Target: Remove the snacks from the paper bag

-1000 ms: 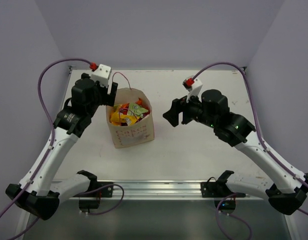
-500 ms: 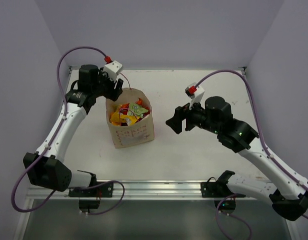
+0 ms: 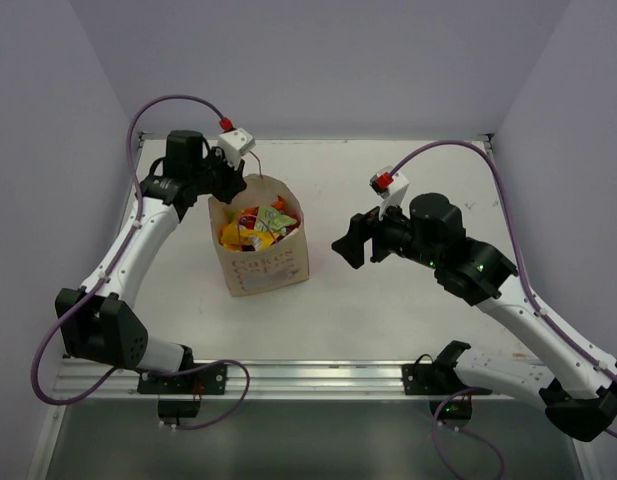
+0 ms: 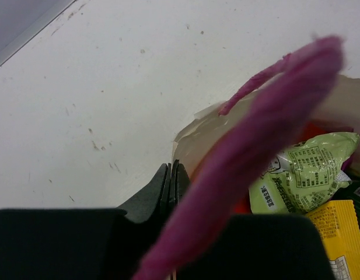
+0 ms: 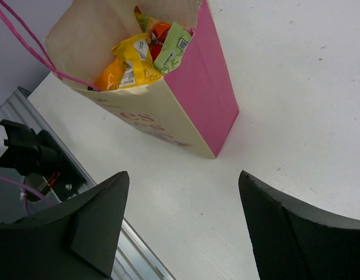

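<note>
The paper bag [image 3: 263,262] stands upright left of the table's centre, beige with a pink side [image 5: 212,99]. Snacks [image 3: 255,224] fill it to the top. A pale green packet [image 4: 305,175] and a yellow one [image 4: 337,230] show in the left wrist view, and orange, yellow and green ones [image 5: 136,58] in the right wrist view. My left gripper [image 3: 226,187] is at the bag's back-left rim [image 4: 194,131], its jaws pressed together [image 4: 172,173] on the paper edge. A blurred pink cord handle [image 4: 273,116] crosses that view. My right gripper [image 3: 351,241] hangs open to the right of the bag, nothing between its fingers [image 5: 182,178].
A metal rail [image 3: 318,375] runs along the table's near edge and also shows as a grey strip [image 5: 63,166] in the right wrist view. Purple cables loop above both arms. Grey walls close the table at the back and sides. Bare white tabletop [image 3: 388,320] lies between bag and rail.
My left arm swung from the bag's left side round to its back-left rim, and its jaws closed there. The right gripper shifted slightly and stayed open. The bag stayed put.
</note>
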Motion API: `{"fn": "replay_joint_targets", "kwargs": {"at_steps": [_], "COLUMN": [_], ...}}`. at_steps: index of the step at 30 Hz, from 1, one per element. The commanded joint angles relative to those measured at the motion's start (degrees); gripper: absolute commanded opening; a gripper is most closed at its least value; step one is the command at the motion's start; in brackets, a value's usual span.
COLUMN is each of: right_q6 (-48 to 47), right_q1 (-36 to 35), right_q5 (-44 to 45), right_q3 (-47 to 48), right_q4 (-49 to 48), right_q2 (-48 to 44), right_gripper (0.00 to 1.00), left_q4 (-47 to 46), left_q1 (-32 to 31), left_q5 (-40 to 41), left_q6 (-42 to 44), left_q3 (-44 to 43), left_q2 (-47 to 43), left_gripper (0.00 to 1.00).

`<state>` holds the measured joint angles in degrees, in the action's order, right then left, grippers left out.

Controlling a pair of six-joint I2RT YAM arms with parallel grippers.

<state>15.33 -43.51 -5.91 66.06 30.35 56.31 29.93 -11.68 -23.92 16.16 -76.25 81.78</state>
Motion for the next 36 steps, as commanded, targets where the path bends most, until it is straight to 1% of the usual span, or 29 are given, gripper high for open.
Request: {"fn": "replay_joint_targets", "kwargs": {"at_steps": [1, 3, 7, 11, 16, 20, 21, 22, 23, 25, 26, 30, 36], "right_q6": [-0.9, -1.2, -2.1, -3.3, -3.9, -4.2, -4.3, -4.4, -4.8, -5.1, -5.2, -5.1, -6.6], "right_q1": [-0.1, -0.1, -0.2, -0.2, -0.2, -0.2, -0.2, -0.2, -0.2, -0.2, -0.2, -0.4, -3.9], "right_q5": [-1.3, -1.1, -0.2, 0.0, -0.2, -1.0, -1.0, -0.9, -0.9, -0.9, -0.9, -0.9, -1.7], "right_q3": [0.0, 0.3, 2.5, 4.6, 7.3, 9.6, 10.0, 10.7, 11.1, 12.8, 13.4, 15.6, 14.9], "right_q4": [-1.6, -1.7, -1.6, -2.7, -4.6, -5.3, -5.6, -6.2, -6.4, -6.6, -6.6, -7.2, -9.3], "right_q2": [-0.3, -0.2, 1.2, 3.3, 7.0, 9.6, 10.0, 10.5, 11.4, 12.5, 13.6, 15.6, 17.0], "right_gripper": [0.79, 0.79, 0.79, 0.79, 0.78, 0.78, 0.78, 0.78, 0.77, 0.77, 0.76, 0.74, 0.72], "left_q4": [0.6, 0.4, -1.3, -2.7, -3.3, -3.5, -3.6, -3.6, -3.6, -3.6, -3.5, -3.1, -3.1], "left_q1": [0.4, 0.4, 0.4, 0.4, 0.1, -2.3, -3.1, -4.0, -6.2, -8.3, -9.6, -11.3, -14.2], "left_q5": [-1.6, -0.7, 6.9, 12.0, 14.4, 17.1, 18.6, 22.0, 23.6, 29.9, 30.7, 31.7, 31.0], "left_q6": [0.5, -0.3, -2.7, -4.7, -6.1, -6.9, -7.0, -7.0, -6.9, -6.8, -6.8, -8.0, -11.3], "left_q3": [-4.2, -6.3, -10.0, -12.2, -10.5, -6.9, -6.4, -5.9, -5.5, -4.6, -4.5, -4.0, -1.9], "left_q2": [0.0, -0.1, -0.3, -0.8, -4.3, -8.7, -10.2, -10.8, -11.3, -12.3, -12.5, -13.0, -14.2], "left_gripper": [0.00, 0.00, 0.00, 0.00, 0.00, 0.00, 0.00, 0.00, 0.00, 0.00, 0.00, 0.00, 0.00]}}
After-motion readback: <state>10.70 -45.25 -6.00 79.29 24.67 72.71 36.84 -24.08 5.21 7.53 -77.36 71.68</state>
